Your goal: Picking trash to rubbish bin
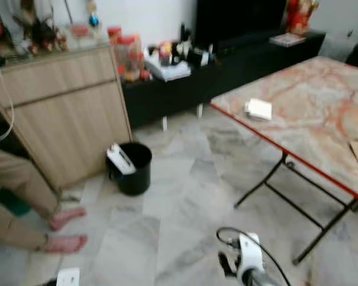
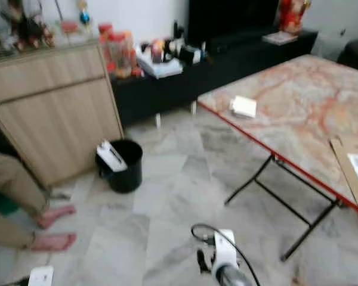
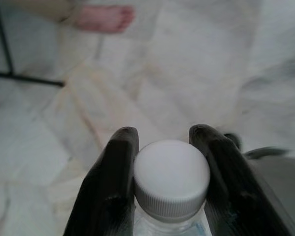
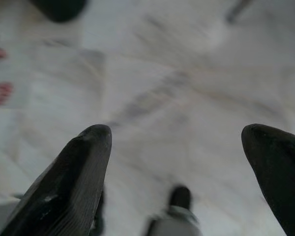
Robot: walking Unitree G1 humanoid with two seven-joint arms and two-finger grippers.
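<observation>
In the left wrist view my left gripper (image 3: 164,132) is shut on a clear plastic bottle with a white screw cap (image 3: 171,174), its black fingers (image 3: 113,177) pressed against both sides of the neck. My right gripper (image 4: 177,130) hangs over the marble floor, open, with nothing between its fingers. The black rubbish bin (image 1: 133,173) stands on the floor beside a wooden cabinet, ahead and to my left, with a white item (image 1: 120,158) sticking out over its rim. A white box (image 1: 259,109) lies on the table near its left edge.
A folding table (image 1: 322,119) with a marble-pattern top and red edge stands at the right on black legs. A wooden cabinet (image 1: 65,107) and a low black TV unit (image 1: 227,71) line the far wall. A person's bare feet (image 1: 65,229) rest on the floor at the left. Tiled floor lies between me and the bin.
</observation>
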